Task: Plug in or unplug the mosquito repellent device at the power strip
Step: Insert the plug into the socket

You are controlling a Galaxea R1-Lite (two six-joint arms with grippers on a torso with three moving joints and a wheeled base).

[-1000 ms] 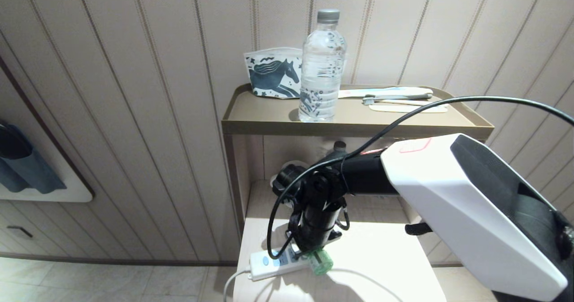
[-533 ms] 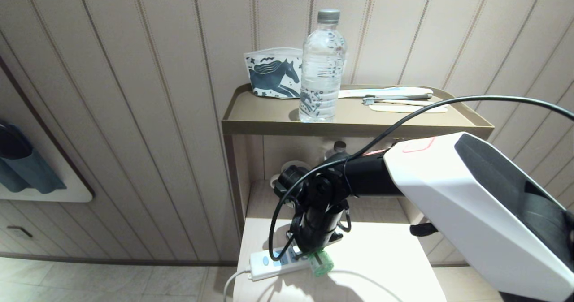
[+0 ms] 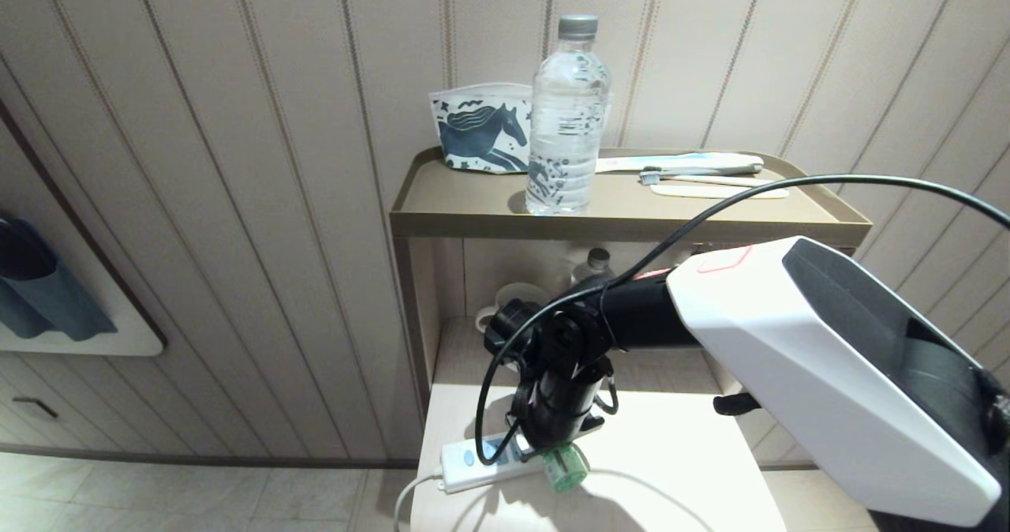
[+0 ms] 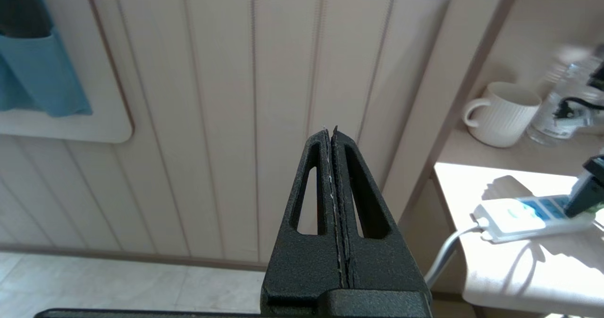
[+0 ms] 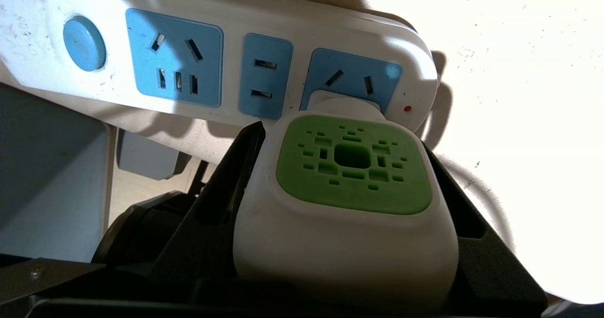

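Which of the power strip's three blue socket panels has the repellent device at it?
The end panel farthest from the blue button, beside the small red light, on the power strip. The mosquito repellent device, held in the right claw, sits against it; the other two stand empty.

Hotel-style room: panelled wall [image 3: 237, 161], toothbrush [image 3: 694, 175], mug [image 4: 502, 115]

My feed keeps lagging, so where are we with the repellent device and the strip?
Done: the right gripper is clamped on the mosquito repellent device. In hand: the device sits against the end socket of the power strip; its prongs are hidden, so plugged or partly out is unclear. Left: finish the plug move and let go. The left gripper hangs shut beside the shelf.
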